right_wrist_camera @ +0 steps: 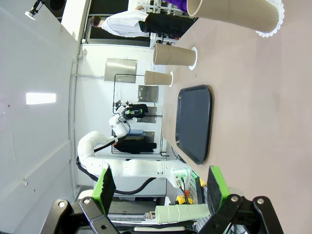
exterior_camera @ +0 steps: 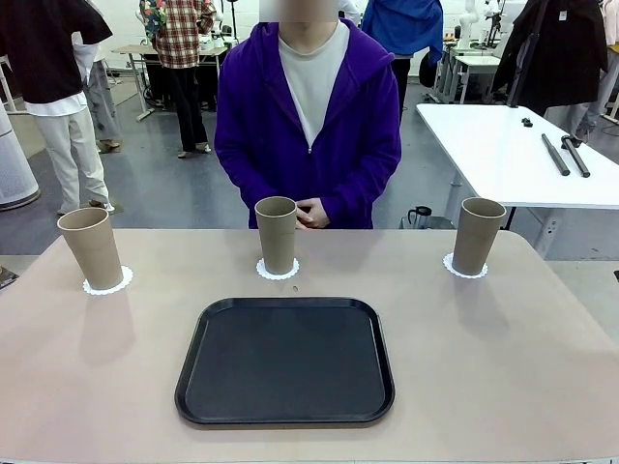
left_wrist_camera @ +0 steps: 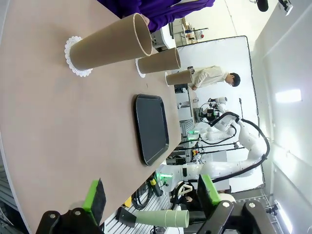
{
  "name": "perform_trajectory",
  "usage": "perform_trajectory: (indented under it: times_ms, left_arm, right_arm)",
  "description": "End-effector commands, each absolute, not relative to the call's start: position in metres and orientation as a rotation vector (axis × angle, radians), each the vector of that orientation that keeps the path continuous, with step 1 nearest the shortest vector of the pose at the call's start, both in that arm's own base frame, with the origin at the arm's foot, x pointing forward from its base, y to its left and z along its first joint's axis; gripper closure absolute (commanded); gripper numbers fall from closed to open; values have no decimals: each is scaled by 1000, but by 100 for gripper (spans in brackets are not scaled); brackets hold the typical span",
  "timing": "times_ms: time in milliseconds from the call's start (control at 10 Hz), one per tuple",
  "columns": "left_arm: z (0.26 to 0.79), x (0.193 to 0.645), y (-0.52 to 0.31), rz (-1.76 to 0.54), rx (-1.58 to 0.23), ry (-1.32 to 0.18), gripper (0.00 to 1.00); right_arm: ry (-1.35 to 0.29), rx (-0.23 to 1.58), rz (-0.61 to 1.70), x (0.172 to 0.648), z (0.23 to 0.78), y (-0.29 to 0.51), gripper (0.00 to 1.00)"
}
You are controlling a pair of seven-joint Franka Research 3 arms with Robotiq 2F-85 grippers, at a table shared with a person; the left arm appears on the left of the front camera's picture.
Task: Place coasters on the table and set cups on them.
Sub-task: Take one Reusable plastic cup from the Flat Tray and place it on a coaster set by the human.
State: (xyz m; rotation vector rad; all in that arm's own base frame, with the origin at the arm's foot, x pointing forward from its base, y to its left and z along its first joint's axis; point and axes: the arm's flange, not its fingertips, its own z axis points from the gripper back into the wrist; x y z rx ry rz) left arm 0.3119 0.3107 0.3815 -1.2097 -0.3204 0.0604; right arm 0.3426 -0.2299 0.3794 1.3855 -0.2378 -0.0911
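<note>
Three cups [exterior_camera: 279, 235] stood on coasters [exterior_camera: 107, 283], which they mostly hid; tray [exterior_camera: 285, 360] at 6 o'clock; left gripper [left_wrist_camera: 151, 200] and right gripper [right_wrist_camera: 161, 187] both released

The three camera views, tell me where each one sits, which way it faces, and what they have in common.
Front view: fixed on the robot's side, looking across the table at the person; three cups on coasters behind the black tray.
Left wrist view: on the left arm, rolled sideways, looking along the open left gripper over the table; the other arm beyond.
Right wrist view: on the right arm, rolled sideways, open right gripper at the bottom.
Shared: all show the tray and three cups.
</note>
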Motion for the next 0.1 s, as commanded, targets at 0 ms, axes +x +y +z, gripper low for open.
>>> perform_trajectory:
  times_ms: [0]
  left_arm:
    - [382, 311, 311, 62, -1217, -325, 0]
  right_arm:
    - [-232, 1387, -94, 341, 380, -229, 0]
